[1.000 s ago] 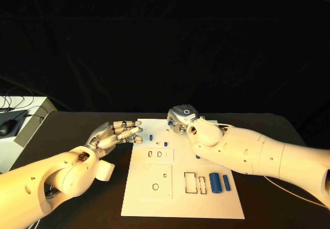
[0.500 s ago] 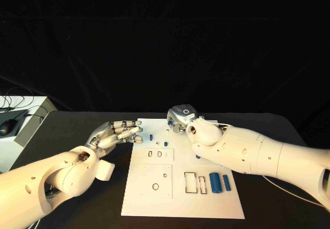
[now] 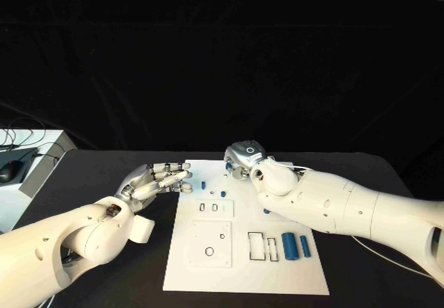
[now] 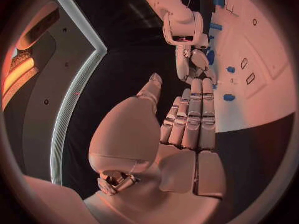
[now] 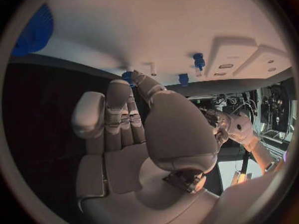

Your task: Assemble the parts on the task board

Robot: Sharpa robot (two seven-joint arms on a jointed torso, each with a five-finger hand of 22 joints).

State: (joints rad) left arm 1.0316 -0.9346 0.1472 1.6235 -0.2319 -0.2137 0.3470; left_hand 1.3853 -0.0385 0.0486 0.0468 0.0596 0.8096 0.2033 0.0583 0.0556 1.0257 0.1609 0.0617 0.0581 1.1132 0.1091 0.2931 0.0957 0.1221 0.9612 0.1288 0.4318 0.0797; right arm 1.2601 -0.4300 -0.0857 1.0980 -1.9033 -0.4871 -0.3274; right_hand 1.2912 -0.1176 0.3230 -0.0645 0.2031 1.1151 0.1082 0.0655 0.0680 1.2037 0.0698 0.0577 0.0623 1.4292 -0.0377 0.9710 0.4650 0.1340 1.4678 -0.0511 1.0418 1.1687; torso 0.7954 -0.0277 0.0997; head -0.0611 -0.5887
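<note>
You have a black surface (image 3: pixel 102 168) in front of you, and the white task board (image 3: pixel 242 269) lies flat on it about midway between its left and right edges, reaching from near the far edge toward the near one. Just off the surface's left edge stands a pale grey box (image 3: pixel 37 163) with a dark mouse-like object (image 3: pixel 9 171) and cables on it.

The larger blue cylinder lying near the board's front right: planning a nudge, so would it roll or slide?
The larger blue cylinder lies on its side on the flat task board, so it would probably roll sideways. It looks rigid, likely light.
</note>
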